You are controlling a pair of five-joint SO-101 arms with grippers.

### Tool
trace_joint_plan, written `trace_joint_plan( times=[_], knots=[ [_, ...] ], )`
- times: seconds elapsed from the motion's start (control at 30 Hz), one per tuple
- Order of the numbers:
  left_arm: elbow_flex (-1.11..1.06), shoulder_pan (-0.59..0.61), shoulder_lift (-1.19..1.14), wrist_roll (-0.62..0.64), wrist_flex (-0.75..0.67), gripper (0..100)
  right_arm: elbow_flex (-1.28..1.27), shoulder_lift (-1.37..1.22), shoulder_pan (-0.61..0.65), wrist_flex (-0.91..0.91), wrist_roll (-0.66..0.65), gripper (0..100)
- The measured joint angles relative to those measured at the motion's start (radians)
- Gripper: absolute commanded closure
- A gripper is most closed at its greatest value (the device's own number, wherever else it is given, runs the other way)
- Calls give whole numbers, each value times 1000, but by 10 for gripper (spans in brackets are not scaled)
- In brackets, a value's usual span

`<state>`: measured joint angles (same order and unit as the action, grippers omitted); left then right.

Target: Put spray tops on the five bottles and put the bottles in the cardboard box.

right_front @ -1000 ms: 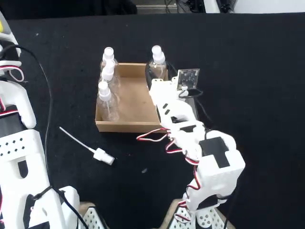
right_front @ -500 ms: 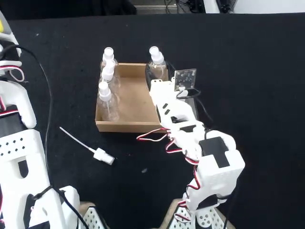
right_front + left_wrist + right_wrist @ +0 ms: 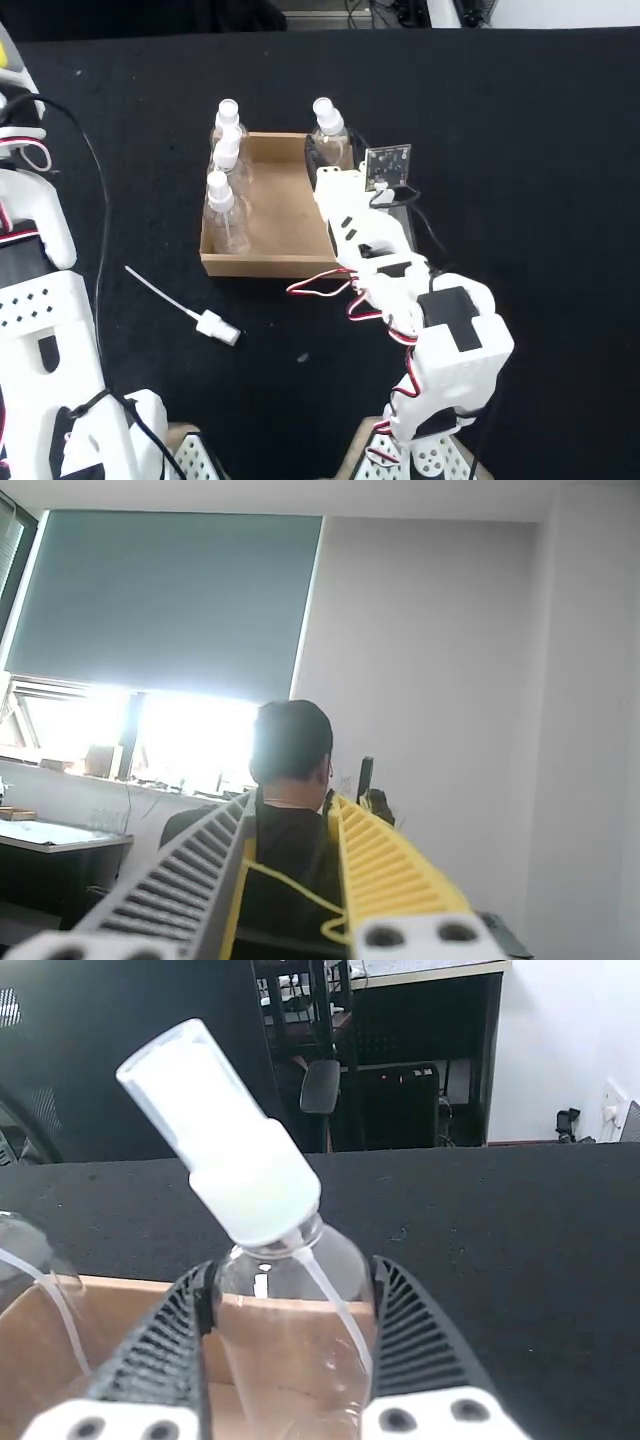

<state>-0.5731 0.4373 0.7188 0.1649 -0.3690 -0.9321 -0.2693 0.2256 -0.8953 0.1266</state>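
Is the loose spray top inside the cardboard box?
No, the loose spray top lies on the black table, outside the cardboard box.

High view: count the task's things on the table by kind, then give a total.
Capped bottles: 4
Loose spray top: 1
Cardboard box: 1
Total: 6

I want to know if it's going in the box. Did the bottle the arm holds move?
Yes, a little. The bottle tilted sideways, toward the three bottles on the other side.
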Motion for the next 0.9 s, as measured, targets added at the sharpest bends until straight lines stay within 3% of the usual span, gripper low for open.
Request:
trace_joint_plan(
  times=[0.63, 0.9],
  knots=[
    [0, 0, 0, 0, 0, 970, 0, 0, 18, 0, -8, 981],
    [0, 0, 0, 0, 0, 970, 0, 0, 21, 0, -11, 814]
  ],
)
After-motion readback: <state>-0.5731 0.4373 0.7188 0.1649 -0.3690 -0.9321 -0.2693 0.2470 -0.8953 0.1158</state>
